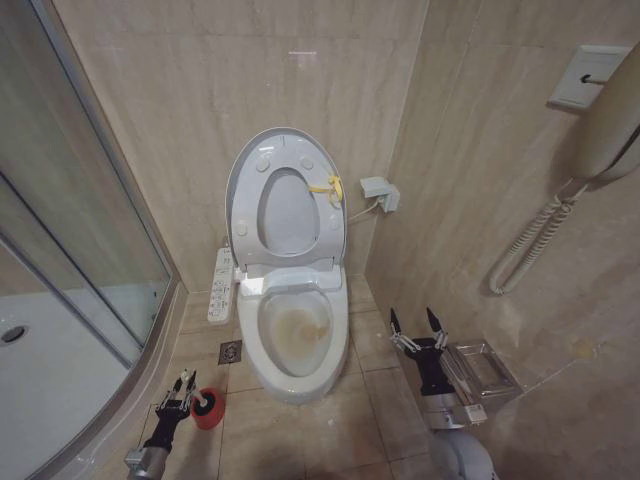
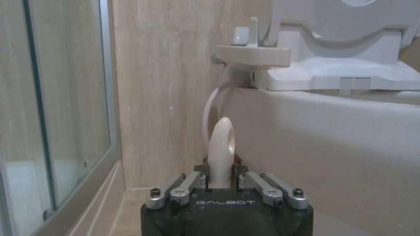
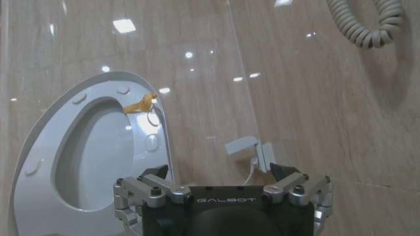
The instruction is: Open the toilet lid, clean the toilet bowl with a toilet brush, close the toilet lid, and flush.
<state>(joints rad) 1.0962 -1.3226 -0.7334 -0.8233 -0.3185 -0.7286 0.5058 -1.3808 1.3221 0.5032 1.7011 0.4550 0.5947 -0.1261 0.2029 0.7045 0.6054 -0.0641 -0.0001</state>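
The toilet bowl (image 1: 297, 340) stands on the tiled floor against the back wall, between the glass shower enclosure (image 1: 70, 250) on the robot's left and the side wall with its corded handset (image 1: 610, 120) on the right; its inside carries a yellowish-brown stain. The toilet lid (image 1: 287, 195) is already raised, leaning upright against the wall with the seat ring up against it, a small yellow tag (image 1: 330, 186) at its right edge. A narrow button panel (image 1: 221, 285) runs along the bowl's left side.

The right end effector (image 1: 419, 325) hovers just right of the bowl's front, fingers spread and empty, well apart from any tool.

The toilet brush (image 2: 222, 150) sits low on the floor at the bowl's front left, in its small red cup holder (image 1: 208, 408). The left end effector (image 1: 184, 385) is right at it: in the left wrist view the white looped handle rises between the fingers, which look closed around its base, though I cannot be fully sure of contact. The handle's long axis stands roughly upright. The left arm is clearly the nearer one, and I judge the bowl lies up and to the right from that grip.
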